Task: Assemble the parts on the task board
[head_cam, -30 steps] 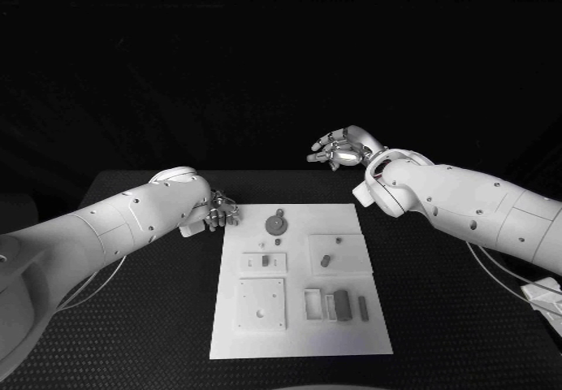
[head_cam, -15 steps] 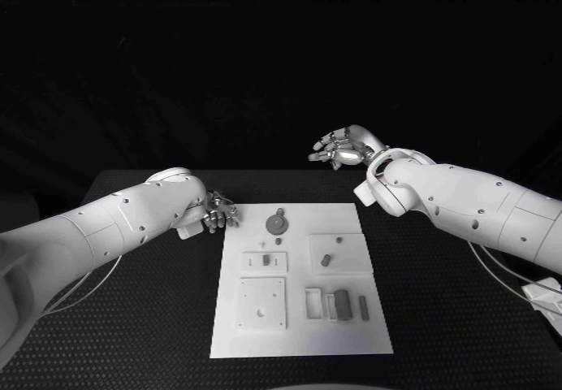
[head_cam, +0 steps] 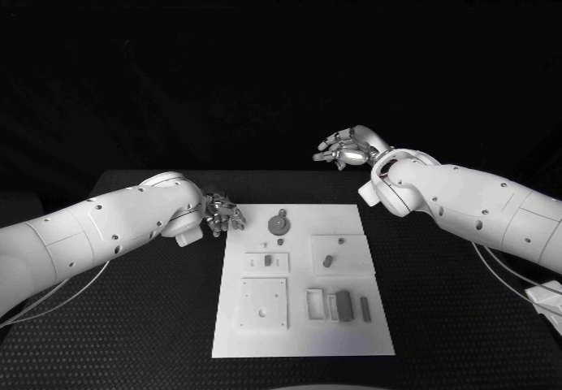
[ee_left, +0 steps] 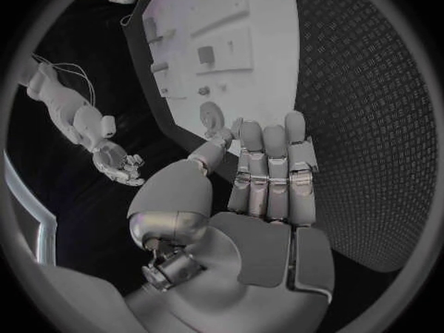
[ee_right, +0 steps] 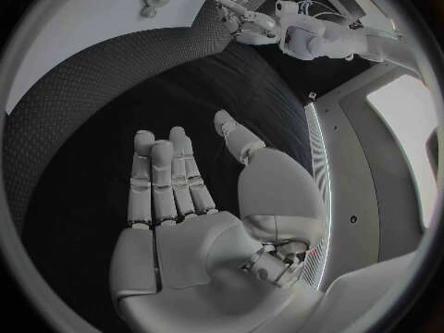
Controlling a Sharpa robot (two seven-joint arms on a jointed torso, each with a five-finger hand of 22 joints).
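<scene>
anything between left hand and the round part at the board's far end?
Nothing: head view shows bare board corner and table between the left hand and the round part.

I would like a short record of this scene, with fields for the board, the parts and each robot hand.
board: white board flat on the black table
parts: small grey parts spread over the board
left robot hand: left hand mostly closed, holds nothing, near the board's far left corner
right robot hand: right hand open, holds nothing, raised beyond the table's far edge
</scene>
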